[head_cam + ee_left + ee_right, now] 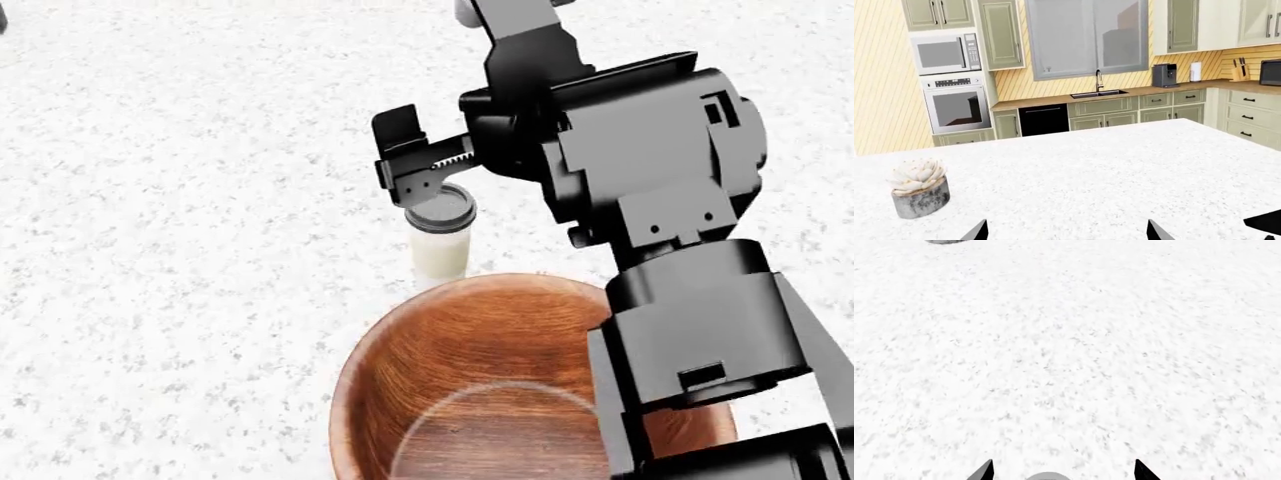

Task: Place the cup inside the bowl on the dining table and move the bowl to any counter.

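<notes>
The cream-white cup (pixel 438 238) with its grey lid (pixel 1047 476) stands upright on the white speckled dining table (pixel 174 200), just beyond the rim of the reddish-brown wooden bowl (pixel 454 370). The bowl is empty. My right gripper (pixel 400 155) hangs over the cup's far side, open. In the right wrist view, the right gripper (pixel 1063 471) has the lid's edge showing between its spread fingertips. My left gripper (pixel 1067 232) is open over bare table top with nothing between its fingers.
A potted succulent (pixel 919 187) sits on the table near the left gripper. Beyond the table, a wood-grain counter (pixel 1154 90) with a black sink (pixel 1097 93) runs along the wall, carrying a coffee machine (pixel 1165 75) and a knife block (pixel 1239 71).
</notes>
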